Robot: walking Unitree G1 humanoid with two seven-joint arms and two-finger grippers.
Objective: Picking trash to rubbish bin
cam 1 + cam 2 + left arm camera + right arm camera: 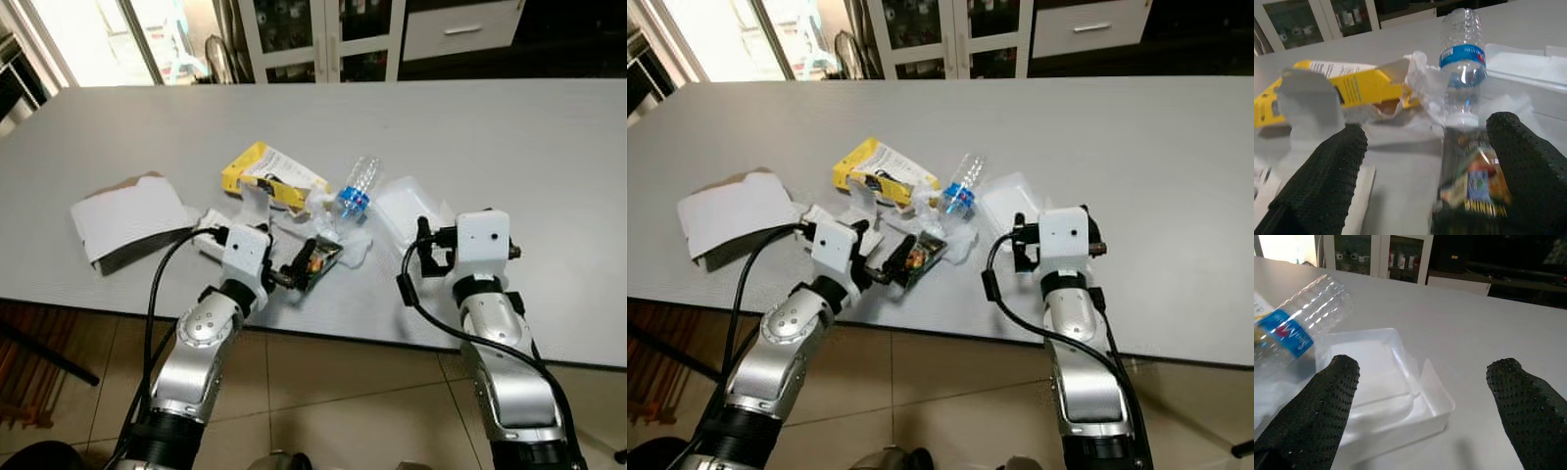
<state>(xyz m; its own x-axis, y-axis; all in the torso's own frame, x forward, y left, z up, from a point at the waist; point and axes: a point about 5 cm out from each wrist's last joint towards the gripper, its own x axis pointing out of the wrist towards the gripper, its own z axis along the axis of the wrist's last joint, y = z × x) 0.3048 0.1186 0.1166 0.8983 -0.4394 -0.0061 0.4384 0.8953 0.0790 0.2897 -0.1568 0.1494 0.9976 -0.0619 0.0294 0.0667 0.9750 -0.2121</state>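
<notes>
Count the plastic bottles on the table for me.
1. A clear plastic bottle with a blue label lies on its side in the trash pile, between the yellow box and the clear plastic tray. More could be hidden under the wrappers.

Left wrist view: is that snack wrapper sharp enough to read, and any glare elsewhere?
Left wrist view: the snack wrapper by the left tool is blurred, print unreadable. Right wrist view: highlights streak the plastic bottle. Left eye view: the window is blown out white.

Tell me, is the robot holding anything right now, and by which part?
The left gripper is open around a dark snack wrapper, one finger against its edge, not clearly clamped. The right gripper is open over a clear plastic tray, holding nothing.
</notes>
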